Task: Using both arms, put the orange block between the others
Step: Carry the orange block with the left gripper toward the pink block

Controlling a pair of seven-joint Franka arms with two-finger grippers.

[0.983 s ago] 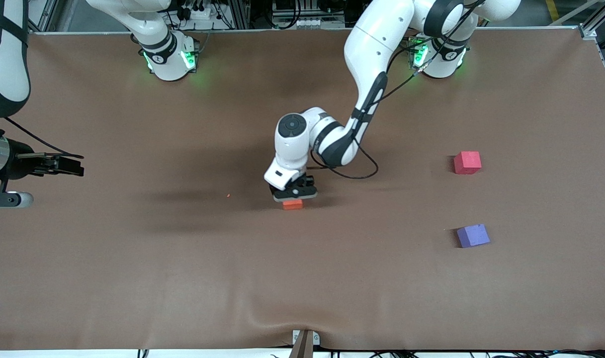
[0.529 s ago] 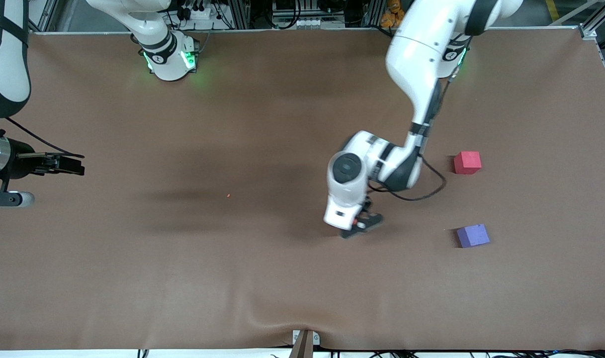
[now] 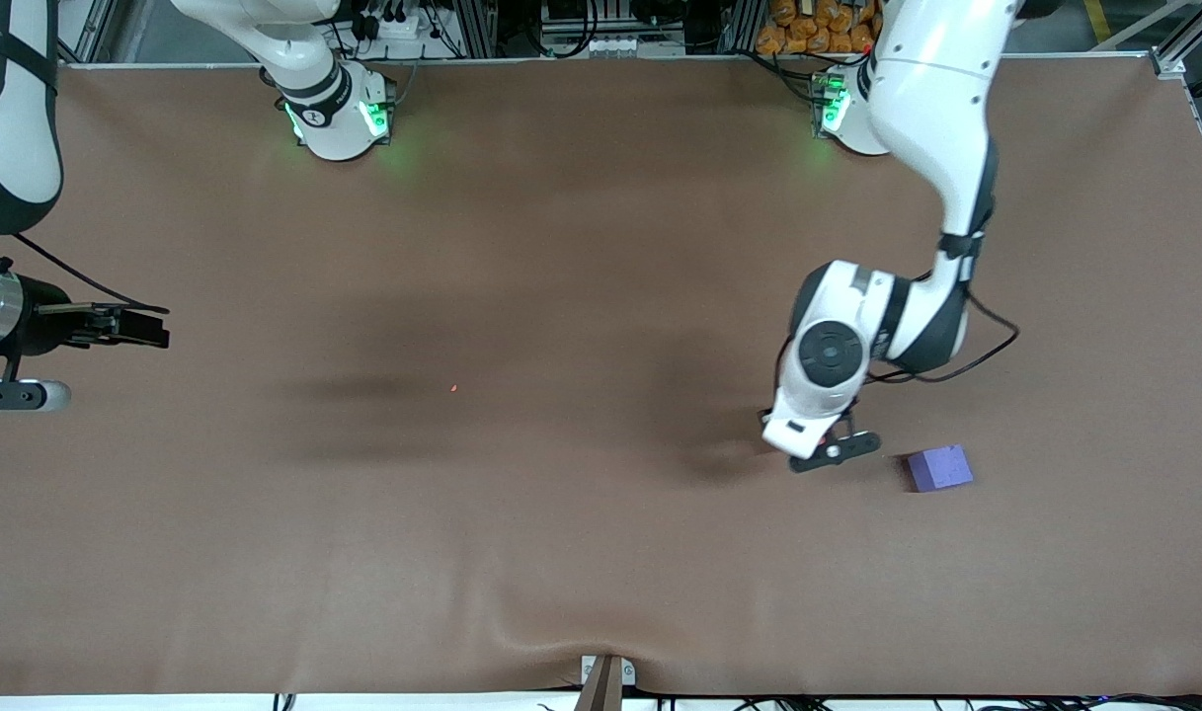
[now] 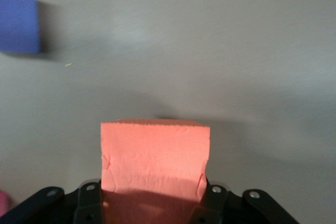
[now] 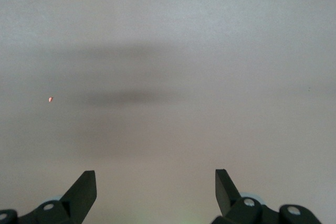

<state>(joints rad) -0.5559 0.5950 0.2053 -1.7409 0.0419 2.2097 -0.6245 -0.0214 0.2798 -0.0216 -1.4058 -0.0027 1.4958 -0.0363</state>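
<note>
L gripper (image 3: 826,446) pinches small bright orange matte foam cube (image 4: 155,161), in air lower right of frame, beside purple matte cube (image 3: 940,467). R gripper (image 5: 156,188) spread wide, waiting at frame's left edge.

The orange block (image 4: 155,163) is sitting pinched in the left gripper (image 3: 826,452), up in the air over the brown table, its matte foamy faces slightly dented. The purple cube (image 3: 940,468) is lying flat just beside that gripper, toward the left arm's end. The pinkish-red cube is barely peeking in at one corner (image 4: 4,201).
</note>
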